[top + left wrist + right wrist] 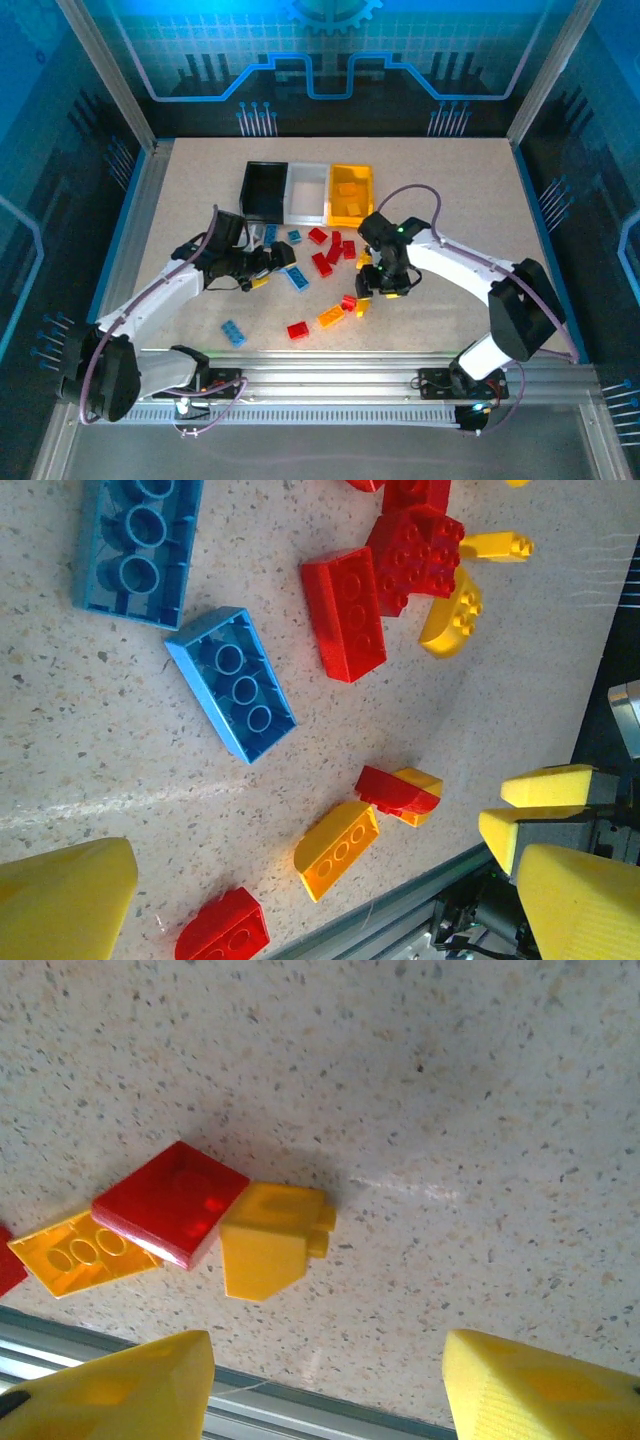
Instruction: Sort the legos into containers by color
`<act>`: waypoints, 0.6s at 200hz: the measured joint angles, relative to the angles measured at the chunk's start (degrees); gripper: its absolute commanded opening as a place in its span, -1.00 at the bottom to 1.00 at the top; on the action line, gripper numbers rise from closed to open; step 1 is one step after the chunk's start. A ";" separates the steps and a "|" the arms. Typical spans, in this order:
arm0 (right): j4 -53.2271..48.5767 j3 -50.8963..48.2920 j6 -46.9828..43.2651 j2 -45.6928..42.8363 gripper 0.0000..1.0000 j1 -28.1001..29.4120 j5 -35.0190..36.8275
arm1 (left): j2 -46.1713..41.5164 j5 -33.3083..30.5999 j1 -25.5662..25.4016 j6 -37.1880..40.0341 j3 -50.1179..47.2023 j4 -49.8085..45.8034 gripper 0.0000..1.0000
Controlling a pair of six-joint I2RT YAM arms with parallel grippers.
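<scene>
The row of bins (307, 168) stands far across the desk (460, 200), black, white, yellow; orange pieces (349, 208) lie in its yellow bin (369, 180); loose legos (322, 264) scatter just nearer than the row; nearer-left, the left tool (280, 260) gapes empty; nearer-right, the right tool (385, 287) hangs open above a red plate (170, 1200) touching a yellow brick (270, 1240).

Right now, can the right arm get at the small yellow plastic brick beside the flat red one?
Probably yes: the right gripper hangs open close to the small yellow plastic brick, nothing over it. The flat red brick touches one side and may crowd a finger.
</scene>
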 measured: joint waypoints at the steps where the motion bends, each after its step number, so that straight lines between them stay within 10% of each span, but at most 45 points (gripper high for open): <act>1: 0.02 -0.15 0.00 -0.09 0.24 0.00 0.00 | 0.00 0.02 -0.02 0.00 0.00 -0.02 0.98; 120: 5.70 -2.51 0.83 5.40 0.22 3.76 -0.39 | -2.80 -0.04 -0.24 -0.83 -1.75 -0.02 0.98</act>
